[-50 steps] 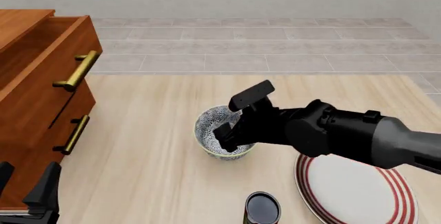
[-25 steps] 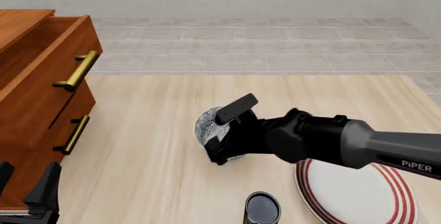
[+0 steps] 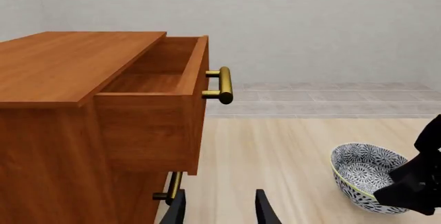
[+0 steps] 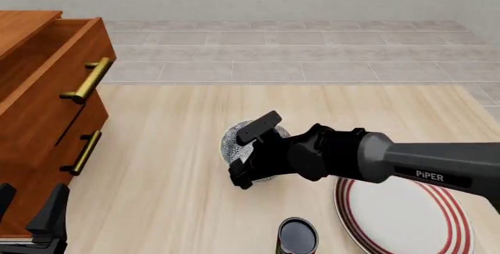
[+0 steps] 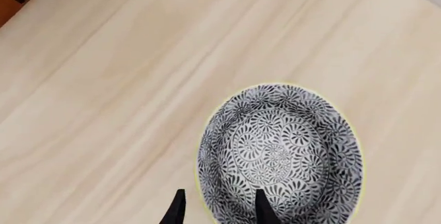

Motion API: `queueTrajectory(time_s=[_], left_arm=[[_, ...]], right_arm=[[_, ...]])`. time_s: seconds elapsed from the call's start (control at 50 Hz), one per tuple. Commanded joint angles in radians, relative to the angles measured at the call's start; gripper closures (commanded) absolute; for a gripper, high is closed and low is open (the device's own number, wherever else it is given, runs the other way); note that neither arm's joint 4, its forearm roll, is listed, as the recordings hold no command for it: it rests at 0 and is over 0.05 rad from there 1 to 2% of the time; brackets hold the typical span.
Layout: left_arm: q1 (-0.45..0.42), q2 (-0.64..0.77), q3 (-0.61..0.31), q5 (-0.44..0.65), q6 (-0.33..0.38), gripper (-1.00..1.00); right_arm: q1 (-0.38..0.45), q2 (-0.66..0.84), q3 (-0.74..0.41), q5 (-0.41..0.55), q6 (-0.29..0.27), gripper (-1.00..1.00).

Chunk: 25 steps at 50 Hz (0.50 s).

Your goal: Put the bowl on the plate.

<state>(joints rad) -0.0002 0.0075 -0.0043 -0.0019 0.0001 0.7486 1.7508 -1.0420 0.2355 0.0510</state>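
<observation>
While the bowl point(image 4: 234, 143) sits on the wooden table point(image 4: 172, 148) near its middle, most of it is hidden in the front view behind the right gripper point(image 4: 243, 169), which hangs over its near rim. The right wrist view shows the bowl point(image 5: 279, 154) from above, its floral pattern ringed by a pale rim, with the two fingertips point(image 5: 179, 208) parted on either side of that rim, one outside and one inside; whether they touch it I cannot tell. The bowl point(image 3: 365, 177) also shows in the left wrist view. White letters reading "PiPER" run along the right arm point(image 4: 425, 163). The plate point(image 4: 406, 219), white with red rings, lies to the right of the bowl and nearer the camera, apart from it. A small dark can point(image 4: 298, 236) stands just left of the plate. A wooden drawer cabinet point(image 4: 47, 107) with brass handles point(image 4: 88, 81) stands at the table's left, its top drawer pulled out. The left gripper point(image 4: 31, 219) waits low by the cabinet, fingers spread and holding nothing.
</observation>
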Motion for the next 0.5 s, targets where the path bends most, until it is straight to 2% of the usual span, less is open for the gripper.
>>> queueTrajectory(time_s=[0.02,0.5], left_arm=[[0.0,0.0,0.0,0.0,0.0,-1.0],[0.0,0.0,0.0,0.0,0.0,-1.0]], right_arm=[[-0.002,0.044,-0.025,0.005,-0.004,-1.0],[0.013,0.074,-0.009,-0.016,0.014,-1.0]])
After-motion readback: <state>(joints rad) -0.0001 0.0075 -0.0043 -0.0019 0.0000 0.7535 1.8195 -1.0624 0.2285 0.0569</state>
